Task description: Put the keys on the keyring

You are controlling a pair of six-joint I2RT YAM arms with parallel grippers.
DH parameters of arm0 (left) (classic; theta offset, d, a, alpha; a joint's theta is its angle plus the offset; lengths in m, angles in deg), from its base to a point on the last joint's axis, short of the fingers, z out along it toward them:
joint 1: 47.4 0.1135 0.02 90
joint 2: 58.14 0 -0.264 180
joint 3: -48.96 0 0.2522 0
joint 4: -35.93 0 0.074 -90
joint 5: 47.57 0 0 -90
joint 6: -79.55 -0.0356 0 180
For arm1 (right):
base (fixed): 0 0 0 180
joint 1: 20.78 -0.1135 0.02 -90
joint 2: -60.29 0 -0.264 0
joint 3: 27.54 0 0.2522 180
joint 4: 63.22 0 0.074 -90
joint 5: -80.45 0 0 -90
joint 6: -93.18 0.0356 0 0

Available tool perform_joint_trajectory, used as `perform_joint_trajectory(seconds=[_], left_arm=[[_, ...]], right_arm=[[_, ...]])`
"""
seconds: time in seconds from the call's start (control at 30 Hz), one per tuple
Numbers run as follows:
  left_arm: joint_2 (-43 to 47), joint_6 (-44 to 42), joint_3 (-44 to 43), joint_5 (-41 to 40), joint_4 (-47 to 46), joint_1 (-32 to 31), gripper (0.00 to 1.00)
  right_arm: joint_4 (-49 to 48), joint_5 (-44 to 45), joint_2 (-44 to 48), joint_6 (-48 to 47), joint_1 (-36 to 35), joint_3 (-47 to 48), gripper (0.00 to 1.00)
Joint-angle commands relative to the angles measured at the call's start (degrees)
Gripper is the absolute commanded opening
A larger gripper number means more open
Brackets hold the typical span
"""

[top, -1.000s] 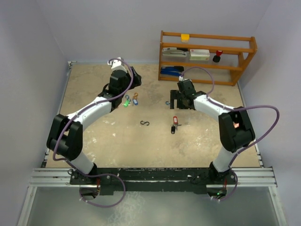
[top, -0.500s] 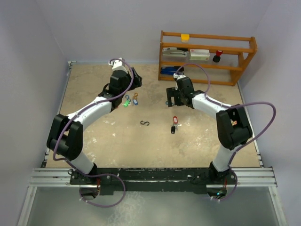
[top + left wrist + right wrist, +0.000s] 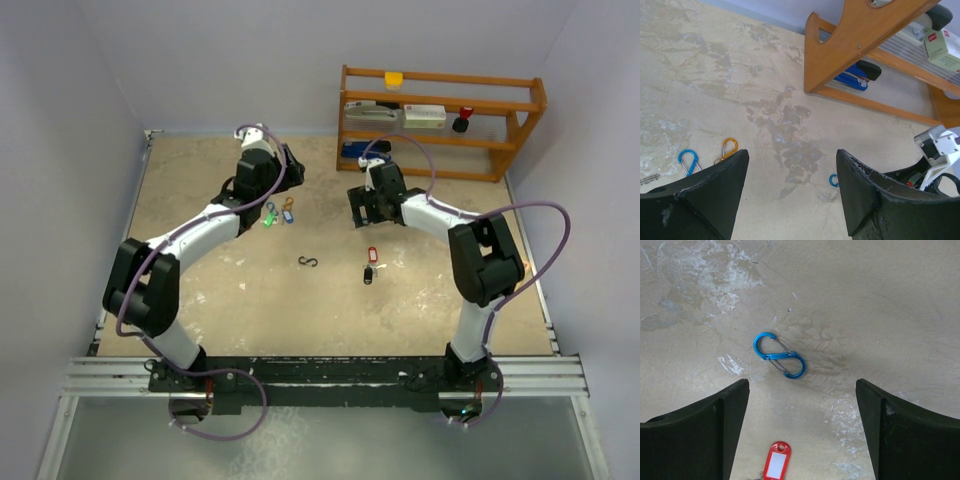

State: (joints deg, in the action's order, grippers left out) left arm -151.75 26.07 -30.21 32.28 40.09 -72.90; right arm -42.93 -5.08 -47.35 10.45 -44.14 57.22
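Observation:
A red-tagged key [image 3: 373,255] lies mid-table with a black fob [image 3: 368,276] just below it. Its red tag [image 3: 776,461] shows low between my right fingers. My right gripper [image 3: 801,386] is open and empty, hovering above a blue S-shaped clip [image 3: 779,356]; in the top view the gripper [image 3: 360,208] covers that clip. A green-tagged key [image 3: 267,219] lies beside a blue clip [image 3: 688,161] and an orange clip [image 3: 729,147]. My left gripper [image 3: 792,155] is open and empty, above the table behind them [image 3: 288,172]. A black S-shaped clip [image 3: 311,262] lies alone.
A wooden shelf [image 3: 440,120] stands at the back right, holding a blue stapler [image 3: 855,77] and small boxes. The right arm's white wrist [image 3: 940,150] shows at the right of the left wrist view. Walls close the table's back and sides.
My right gripper has moved left and toward the back, now over the blue S-shaped clip. The left arm has barely moved. Nothing on the table has shifted.

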Motion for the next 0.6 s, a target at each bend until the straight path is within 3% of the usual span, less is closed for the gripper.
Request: perform_joint_trajectory(seconds=[0.0, 0.57], left_arm=[[-1.38, 1.14, -2.39, 2.11, -2.65, 0.29, 0.68], [-1.02, 0.44, -2.26, 1.19, -2.37, 0.29, 0.68]], right_arm=[[-0.56, -1.10, -0.99, -2.23, -0.03, 3.17, 0.89], [1.80, -0.12, -5.20, -2.62, -0.67, 6.53, 0.87]])
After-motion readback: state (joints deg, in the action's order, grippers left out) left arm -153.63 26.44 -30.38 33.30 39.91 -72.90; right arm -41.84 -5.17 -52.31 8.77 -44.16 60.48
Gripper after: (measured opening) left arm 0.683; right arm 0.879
